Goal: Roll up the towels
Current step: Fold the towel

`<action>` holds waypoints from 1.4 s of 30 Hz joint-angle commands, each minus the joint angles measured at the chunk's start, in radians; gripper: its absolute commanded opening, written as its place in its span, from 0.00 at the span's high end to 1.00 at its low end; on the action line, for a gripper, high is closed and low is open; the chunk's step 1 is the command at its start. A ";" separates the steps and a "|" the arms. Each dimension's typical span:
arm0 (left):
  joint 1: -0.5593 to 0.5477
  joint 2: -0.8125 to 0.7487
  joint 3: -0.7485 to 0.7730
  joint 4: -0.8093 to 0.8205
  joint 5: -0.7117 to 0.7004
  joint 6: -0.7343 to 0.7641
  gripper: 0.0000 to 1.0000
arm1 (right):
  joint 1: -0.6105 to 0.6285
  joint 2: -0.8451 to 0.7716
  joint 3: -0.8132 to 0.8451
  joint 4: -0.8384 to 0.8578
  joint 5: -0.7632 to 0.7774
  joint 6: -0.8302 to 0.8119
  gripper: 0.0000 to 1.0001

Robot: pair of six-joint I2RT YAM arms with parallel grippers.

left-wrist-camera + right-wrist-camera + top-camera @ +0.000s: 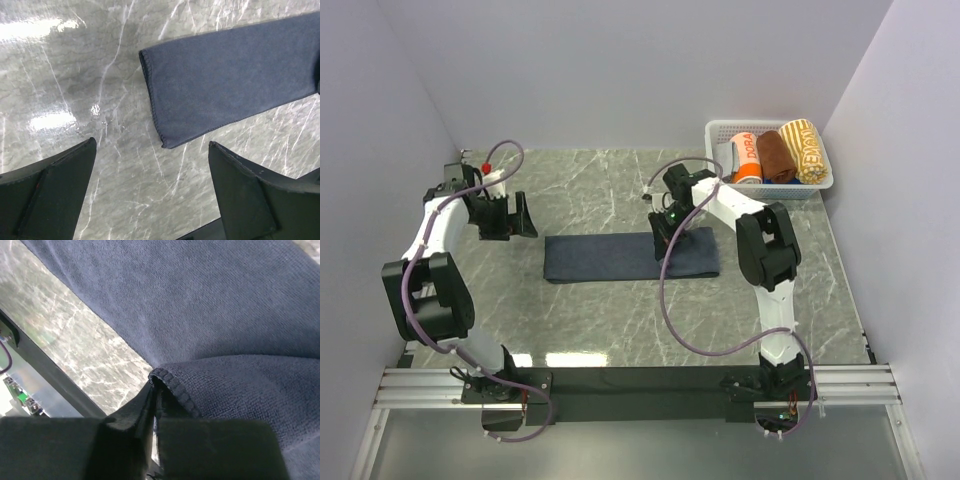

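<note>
A dark navy-blue towel [610,258] lies folded in a long strip on the marble table. My right gripper [665,240] is down on its right part and is shut on a stitched edge of the towel [172,387], which is lifted and folded over the flat layer [200,300]. My left gripper [518,216] is open and empty, hovering just left of the towel's left end [220,85]; both dark fingers [250,195] frame bare marble. No white tag shows.
A white lattice basket [720,130] at the back right holds several rolled towels, orange [745,158], brown [776,155] and yellow [807,150]. White walls close in left, back and right. A black rail [640,380] runs along the near edge.
</note>
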 commanded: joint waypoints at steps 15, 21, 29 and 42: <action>-0.183 0.081 -0.080 0.040 0.042 0.009 0.86 | -0.173 -0.134 0.045 -0.116 0.113 -0.142 0.65; -0.208 0.218 -0.050 0.058 0.042 -0.013 1.00 | -0.222 -0.119 -0.064 -0.029 0.221 -0.166 0.70; -0.251 0.356 0.022 0.118 -0.110 -0.027 1.00 | -0.207 -0.079 -0.155 0.048 0.236 -0.148 0.75; -0.249 0.779 0.763 -0.012 -0.176 0.053 0.90 | 0.011 -0.255 -0.233 0.024 -0.068 -0.113 0.69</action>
